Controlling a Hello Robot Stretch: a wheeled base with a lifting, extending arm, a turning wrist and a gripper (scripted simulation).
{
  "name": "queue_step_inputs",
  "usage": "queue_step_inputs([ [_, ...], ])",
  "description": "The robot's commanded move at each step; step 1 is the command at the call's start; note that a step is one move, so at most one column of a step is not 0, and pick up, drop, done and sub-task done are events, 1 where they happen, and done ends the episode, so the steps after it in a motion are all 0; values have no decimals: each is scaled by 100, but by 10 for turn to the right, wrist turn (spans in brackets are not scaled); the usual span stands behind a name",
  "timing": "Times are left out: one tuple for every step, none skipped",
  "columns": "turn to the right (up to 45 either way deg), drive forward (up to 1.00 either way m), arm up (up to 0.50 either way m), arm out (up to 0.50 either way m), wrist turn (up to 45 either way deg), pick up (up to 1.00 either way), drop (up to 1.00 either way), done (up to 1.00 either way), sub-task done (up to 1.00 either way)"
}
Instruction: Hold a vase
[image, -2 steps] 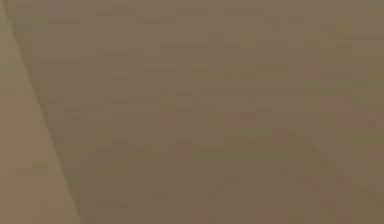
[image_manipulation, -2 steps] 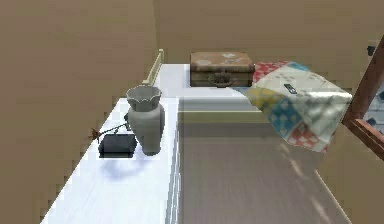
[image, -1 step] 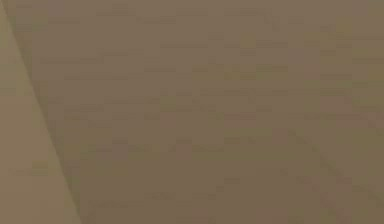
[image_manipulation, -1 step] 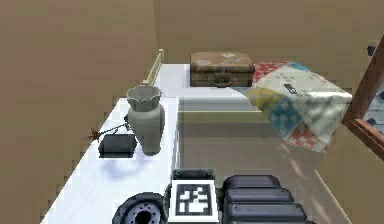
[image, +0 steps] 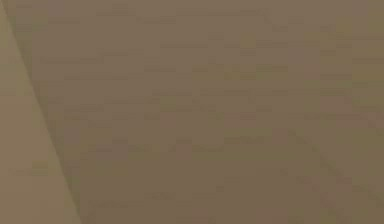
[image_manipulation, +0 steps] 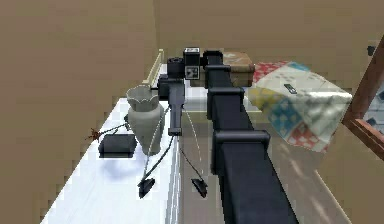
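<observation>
A pale grey vase (image_manipulation: 143, 120) with a flared rim stands on a white tabletop (image_manipulation: 100, 190) in the arm side view. My arm's dark bar (image_manipulation: 240, 150) reaches out over the table just right of it. The gripper (image_manipulation: 172, 186) has its dark body close by the vase's right side, and its two thin fingers (image_manipulation: 148, 183) run toward the near end of the table. The vase stands on the surface at the gripper, but the gripper holds nothing.
A small dark box (image_manipulation: 117, 146) lies left of the vase, with a small red thing (image_manipulation: 95, 133) beyond it. A pale stick (image_manipulation: 152, 68) leans at the table's far end. A patchwork quilt (image_manipulation: 300, 100) lies to the right. A plain brown wall (image: 200, 110) stands close in the forward view.
</observation>
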Motion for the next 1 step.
queue_step_inputs([
  [0, 0, 0, 0, 450, 0, 0, 0, 0],
])
